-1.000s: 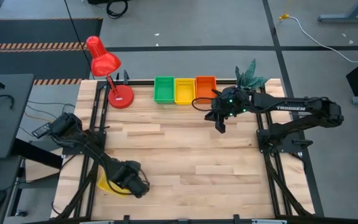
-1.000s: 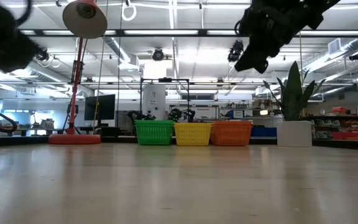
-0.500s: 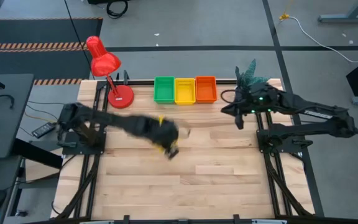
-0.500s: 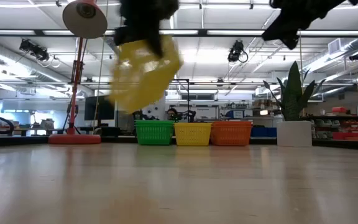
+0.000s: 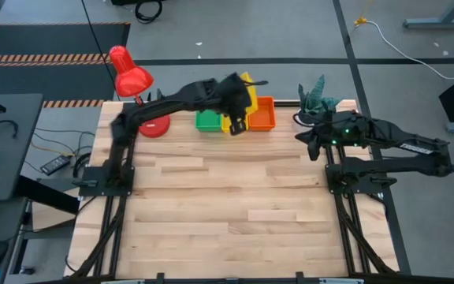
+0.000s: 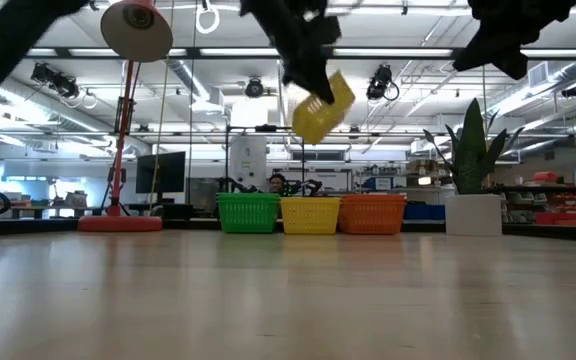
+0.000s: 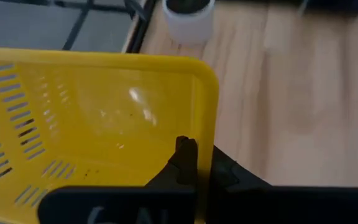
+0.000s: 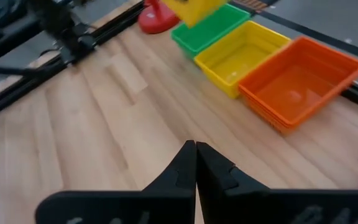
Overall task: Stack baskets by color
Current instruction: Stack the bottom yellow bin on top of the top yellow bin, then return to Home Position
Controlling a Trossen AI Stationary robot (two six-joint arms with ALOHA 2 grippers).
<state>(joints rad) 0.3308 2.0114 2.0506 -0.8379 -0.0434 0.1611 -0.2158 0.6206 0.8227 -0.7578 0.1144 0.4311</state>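
i've got the left gripper (image 5: 237, 118) clamped on the rim of a yellow basket (image 6: 322, 106), carried tilted in the air above the row at the far edge of the table (image 5: 211, 205); wrist cam shows the fingers (image 7: 185, 155) pinching the basket wall. right gripper (image 5: 312, 147) hangs empty w/ fingers pressed together, above the table's right side, near the white plant pot (image 6: 473, 214). at the back the green basket stack (image 6: 248, 213), yellow stack (image 6: 310, 215) and orange stack (image 6: 372, 214) sit touching side by side, red lamp (image 5: 132, 83) off to the left of them.
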